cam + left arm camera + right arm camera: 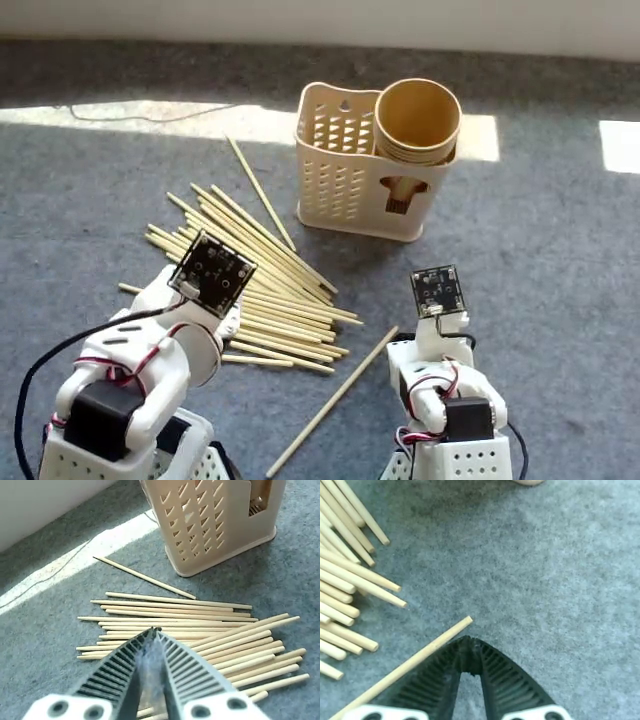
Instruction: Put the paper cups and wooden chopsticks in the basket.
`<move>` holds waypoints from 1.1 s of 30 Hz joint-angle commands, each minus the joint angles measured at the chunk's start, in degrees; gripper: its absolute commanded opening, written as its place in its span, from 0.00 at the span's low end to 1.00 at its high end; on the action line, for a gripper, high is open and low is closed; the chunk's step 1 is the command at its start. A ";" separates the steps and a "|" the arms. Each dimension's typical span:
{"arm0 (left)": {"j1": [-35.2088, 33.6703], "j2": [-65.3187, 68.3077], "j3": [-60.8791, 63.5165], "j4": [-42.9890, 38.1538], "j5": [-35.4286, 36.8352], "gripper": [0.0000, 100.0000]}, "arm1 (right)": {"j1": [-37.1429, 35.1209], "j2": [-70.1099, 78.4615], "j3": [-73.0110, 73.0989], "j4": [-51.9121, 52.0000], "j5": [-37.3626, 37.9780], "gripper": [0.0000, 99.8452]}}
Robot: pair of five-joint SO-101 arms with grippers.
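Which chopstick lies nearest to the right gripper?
The single chopstick lying alone on the carpet, with one end close beside the right gripper. The rest lie farther off, most of them together in the pile.

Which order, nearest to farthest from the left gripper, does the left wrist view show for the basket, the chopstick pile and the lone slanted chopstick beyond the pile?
1. Chopstick pile, right at the tip of the left gripper.
2. Lone chopstick, beyond the pile, lying apart from it.
3. Basket, farthest, standing upright past that single stick.
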 commanded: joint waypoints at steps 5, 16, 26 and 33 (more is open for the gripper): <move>-10.51 -7.25 6.73 -7.74 0.35 0.01 | 0.57 -0.31 5.58 0.57 0.00 0.01; -23.16 -13.41 22.02 -14.33 0.35 0.01 | 0.57 -0.31 5.58 0.57 0.00 0.01; -30.73 -20.09 32.66 -14.24 0.35 0.01 | 0.57 -0.31 5.58 0.57 0.00 0.01; -33.19 -20.00 33.71 -13.80 0.79 0.17 | 0.57 -0.31 5.58 0.57 0.00 0.01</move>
